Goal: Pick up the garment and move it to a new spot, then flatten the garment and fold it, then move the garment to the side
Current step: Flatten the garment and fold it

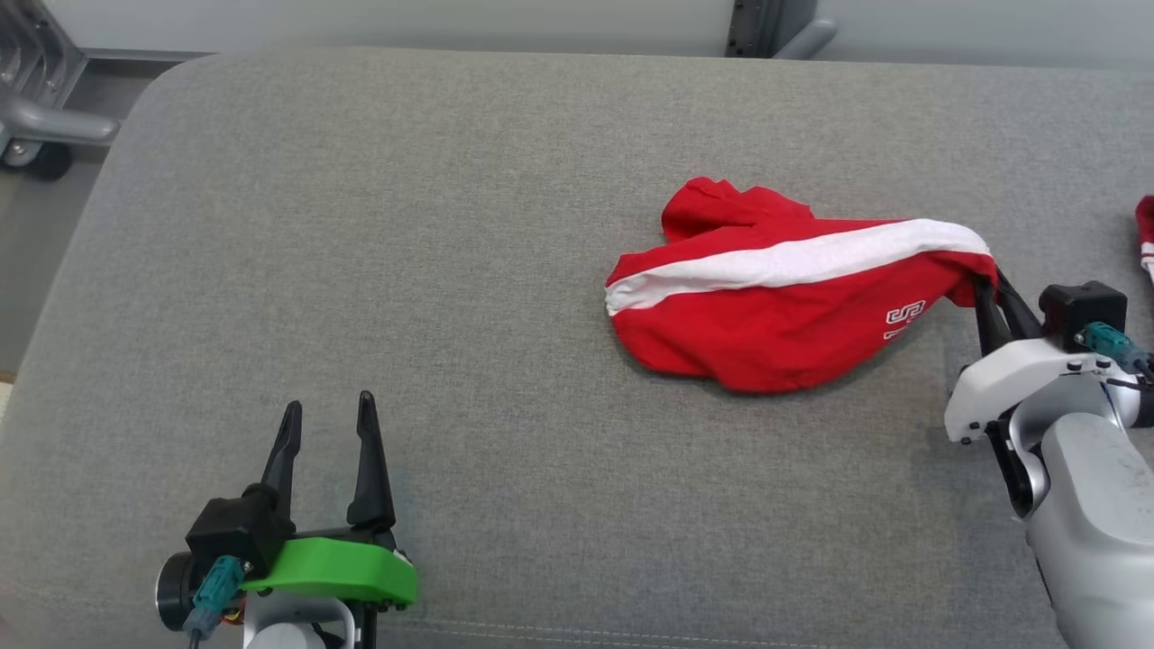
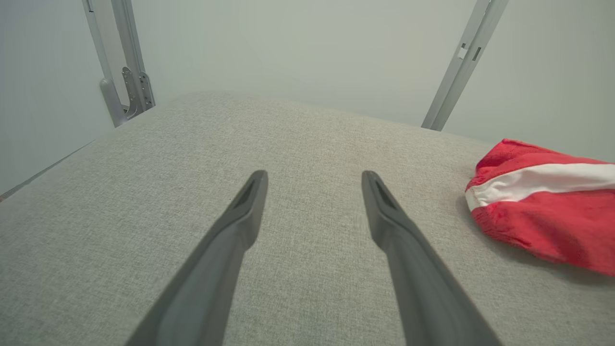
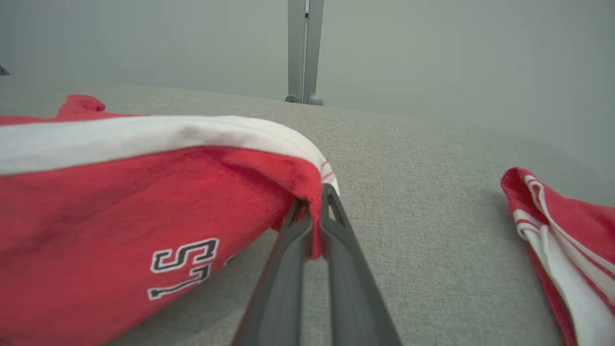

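1. Cushion (image 1: 361,225): grey, padded; bore the work.
2. Garment (image 1: 766,324): lay crumpled right of centre, right corner raised.
3. Right gripper (image 1: 987,293): pinched that corner; pick-up step in hand; next, judged, called for lifting and carrying clear.
4. Left gripper (image 1: 329,410): stood spread, idle, well apart.

Bare cushion (image 1: 361,270), free to pass, across left and lower middle of frame; garment (image 1: 775,306) blocks centre-right; second cloth (image 1: 1145,234) at right edge, extent unclear.
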### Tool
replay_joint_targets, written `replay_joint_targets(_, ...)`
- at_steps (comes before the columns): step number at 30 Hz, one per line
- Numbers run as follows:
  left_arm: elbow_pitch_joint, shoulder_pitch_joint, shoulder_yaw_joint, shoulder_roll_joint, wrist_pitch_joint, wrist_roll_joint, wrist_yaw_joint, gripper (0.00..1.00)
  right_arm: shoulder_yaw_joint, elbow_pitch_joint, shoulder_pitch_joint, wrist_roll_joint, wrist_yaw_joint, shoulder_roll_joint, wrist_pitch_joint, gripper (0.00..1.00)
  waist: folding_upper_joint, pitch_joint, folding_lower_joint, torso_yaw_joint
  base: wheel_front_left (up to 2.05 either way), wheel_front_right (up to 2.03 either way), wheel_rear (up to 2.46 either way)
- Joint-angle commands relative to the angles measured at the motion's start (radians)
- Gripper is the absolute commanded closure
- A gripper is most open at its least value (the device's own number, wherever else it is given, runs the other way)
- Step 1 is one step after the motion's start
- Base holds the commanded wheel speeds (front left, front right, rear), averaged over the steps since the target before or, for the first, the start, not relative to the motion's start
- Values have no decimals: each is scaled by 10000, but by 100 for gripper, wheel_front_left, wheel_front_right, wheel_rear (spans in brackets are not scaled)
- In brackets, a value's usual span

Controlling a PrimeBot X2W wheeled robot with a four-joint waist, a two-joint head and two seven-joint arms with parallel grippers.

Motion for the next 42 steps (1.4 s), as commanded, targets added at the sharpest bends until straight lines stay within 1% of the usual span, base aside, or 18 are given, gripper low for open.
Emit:
replay_joint_targets(1, 10, 33, 1, 8, -24, 1, 5, 0, 47, -212, 337, -109, -15, -224, -26, 100, 94, -73, -1, -325, 0, 0, 0)
replay_joint_targets(2, 10, 33, 1, 8, -24, 1, 5, 0, 47, -212, 337, -109, -15, -224, -26, 100, 94, -73, -1, -325, 0, 0, 0)
replay_joint_targets(6, 43, -54, -59, 8, -24, -7, -25, 0, 192, -229, 738, -288, -15, -554, 75, 100, 94, -45, -1, -419, 0, 0, 0)
replay_joint_targets(11, 69, -111, -41, 8, -24, -7, -24, 0, 91, -57, 1167, -344, -17, -626, 204, 100, 94, 8, -1, -462, 0, 0, 0)
replay_joint_targets(19, 95, -79, 19, 8, -24, 14, -32, 0, -342, 30, 1666, -461, -17, -416, 90, 100, 94, -35, -1, -624, 0, 0, 0)
replay_joint_targets(23, 105, -67, 28, 8, -24, 53, -45, 0, -647, -26, 1825, -823, -17, -370, 39, 100, 94, -53, -1, -771, 0, 0, 0)
replay_joint_targets(24, 111, -71, 33, 8, -24, 67, -55, 0, -767, -79, 1842, -941, -17, -325, 22, 92, 94, -58, -1, -813, 0, 0, 0)
replay_joint_targets(25, 119, -69, 46, 7, -24, 75, -58, 0, -890, -129, 1863, -1035, -15, -250, 14, 61, 94, -61, -1, -864, 0, 0, 0)
replay_joint_targets(26, 128, -71, 55, 7, -24, 82, -65, 0, -1010, -169, 1896, -1103, -15, -184, -4, 0, 94, -67, -1, -905, 0, 0, 0)
replay_joint_targets(31, 209, -48, 63, 7, -24, 132, -110, 0, -1311, -324, 2008, -1470, -15, 97, -28, 0, 94, -150, -1, -1127, 0, 0, 0)
replay_joint_targets(37, 297, 99, 28, 9, -24, 158, -142, 0, -1564, -522, 2272, -1610, -15, 319, -31, 0, 94, -399, -1, -1431, 0, 0, 0)
replay_joint_targets(42, 321, 203, -47, 9, -23, 168, -161, 0, -1651, -1201, 2526, -1548, -15, 494, -28, 0, 94, -678, -1, -1665, 0, 0, 0)
